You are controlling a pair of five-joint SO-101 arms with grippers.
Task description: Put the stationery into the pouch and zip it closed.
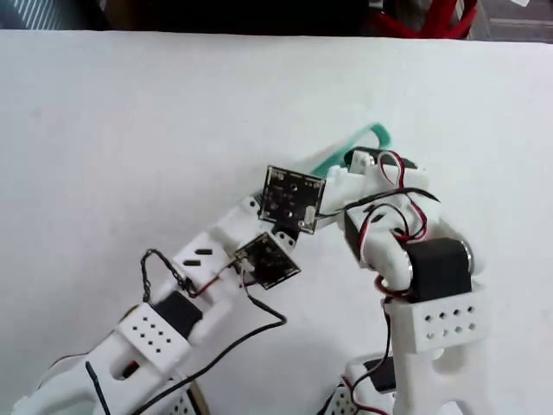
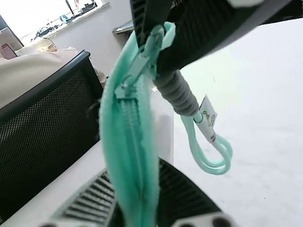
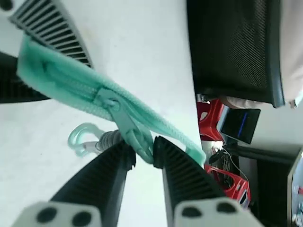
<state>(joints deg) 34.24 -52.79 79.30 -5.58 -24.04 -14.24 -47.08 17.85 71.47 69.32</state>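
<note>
Mint pouch (image 2: 130,151), zipper edge clamped in left pincer (image 2: 135,205), right pincer (image 3: 142,149) pinching the zipper pull (image 3: 120,120) — loop strap (image 2: 210,158) hanging beside, white tabletop (image 1: 130,130) beneath

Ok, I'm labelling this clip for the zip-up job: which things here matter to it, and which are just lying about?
Part of the job:
pouch
zipper pull
left claw, shut on the pouch
right claw, shut on the zipper pull

Just lying about:
black mesh chair
red object in the background
small screen
</note>
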